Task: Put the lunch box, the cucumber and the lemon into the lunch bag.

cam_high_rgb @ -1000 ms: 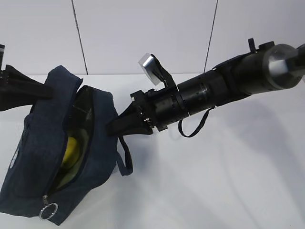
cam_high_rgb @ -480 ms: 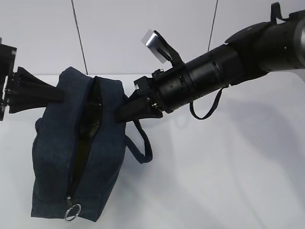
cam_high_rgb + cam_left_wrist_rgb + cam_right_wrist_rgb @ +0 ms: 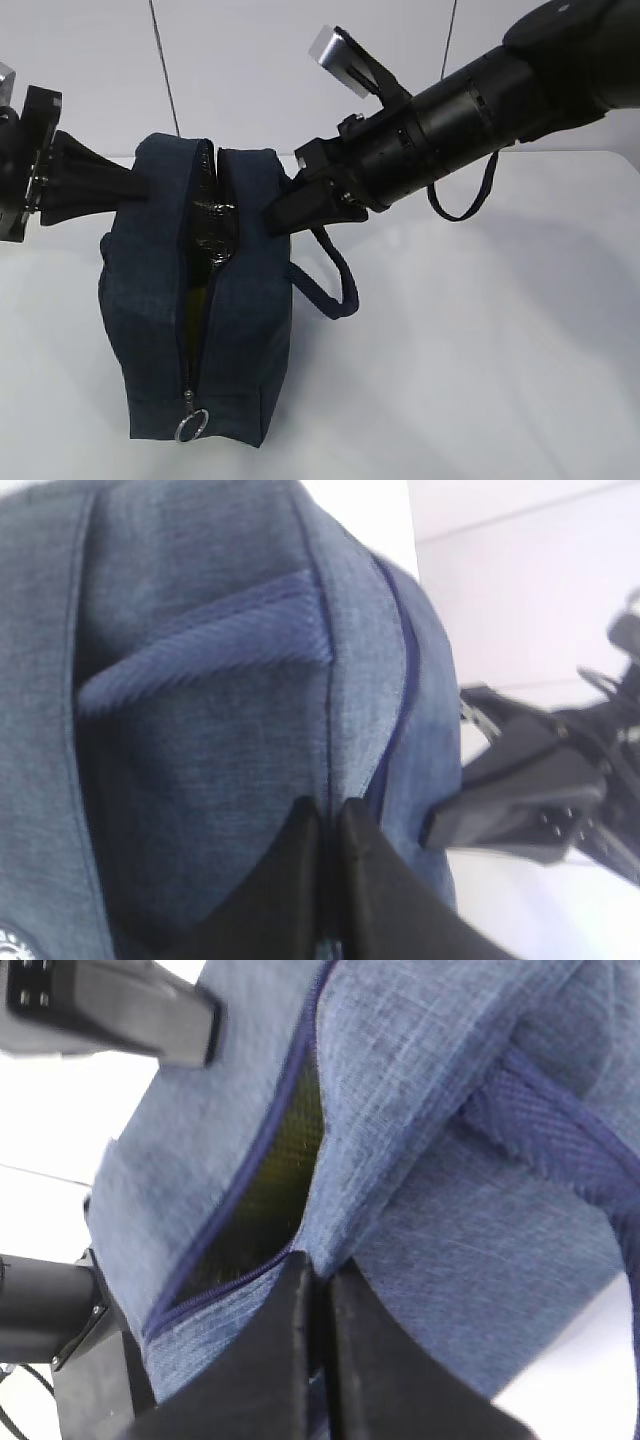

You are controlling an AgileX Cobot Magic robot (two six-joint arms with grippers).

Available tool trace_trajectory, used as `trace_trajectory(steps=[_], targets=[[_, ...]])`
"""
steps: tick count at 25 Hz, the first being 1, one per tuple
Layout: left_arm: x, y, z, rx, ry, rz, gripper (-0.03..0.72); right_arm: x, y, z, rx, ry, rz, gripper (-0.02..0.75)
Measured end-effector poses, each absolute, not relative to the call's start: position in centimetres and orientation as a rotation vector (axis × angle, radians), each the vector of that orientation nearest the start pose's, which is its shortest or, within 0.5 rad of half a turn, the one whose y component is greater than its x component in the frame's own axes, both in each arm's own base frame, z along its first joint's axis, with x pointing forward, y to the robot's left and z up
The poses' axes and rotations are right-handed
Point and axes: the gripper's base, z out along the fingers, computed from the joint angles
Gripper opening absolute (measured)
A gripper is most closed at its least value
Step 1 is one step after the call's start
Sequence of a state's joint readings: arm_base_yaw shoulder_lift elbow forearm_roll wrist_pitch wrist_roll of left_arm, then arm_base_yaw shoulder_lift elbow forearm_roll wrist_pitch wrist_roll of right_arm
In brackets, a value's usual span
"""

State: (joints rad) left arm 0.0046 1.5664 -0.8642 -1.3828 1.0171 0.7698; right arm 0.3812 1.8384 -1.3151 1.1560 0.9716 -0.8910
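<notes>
The dark navy lunch bag (image 3: 150, 300) stands upright on the white table, its zipper gap a narrow slit running down to the metal ring pull (image 3: 191, 425). My left gripper (image 3: 135, 185) is shut on the fabric at the bag's upper left side. It pinches a seam (image 3: 327, 810) below a handle strap (image 3: 200, 650). My right gripper (image 3: 272, 222) is shut on the fabric at the upper right side, just beside the zipper edge (image 3: 318, 1275). Only a dim olive-yellow interior (image 3: 270, 1180) shows through the gap. The lunch box, cucumber and lemon are hidden.
One cord handle (image 3: 335, 285) hangs in a loop off the bag's right side under the right arm. A white wall with dark seams stands behind the white table (image 3: 480, 360). A black strap (image 3: 465, 205) dangles from the right arm.
The bag has been lifted from lying tilted and wide open to standing upright. Its opening has closed to a slit, hiding the yellow inside. The right gripper rose and both grippers shifted right with it.
</notes>
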Motion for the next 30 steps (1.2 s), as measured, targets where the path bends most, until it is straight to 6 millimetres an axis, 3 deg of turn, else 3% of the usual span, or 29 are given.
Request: trace_trajectory(steps=[10, 16, 30], targets=[[28.6, -9.9, 23.7, -0.061, 2.401, -1.345, 0.001, 32.7, 20.2, 25.9, -0.766, 2.355, 1.174, -0.01], [28.8, -9.9, 23.6, -0.089, 2.392, -1.311, 0.001, 32.7, 20.1, 25.9, -0.762, 2.362, 1.169, -0.01], [28.5, -12.2, 23.7, -0.08, 2.381, -1.319, 0.001, 32.4, 19.4, 26.7, -0.797, 2.377, 1.033, -0.01]])
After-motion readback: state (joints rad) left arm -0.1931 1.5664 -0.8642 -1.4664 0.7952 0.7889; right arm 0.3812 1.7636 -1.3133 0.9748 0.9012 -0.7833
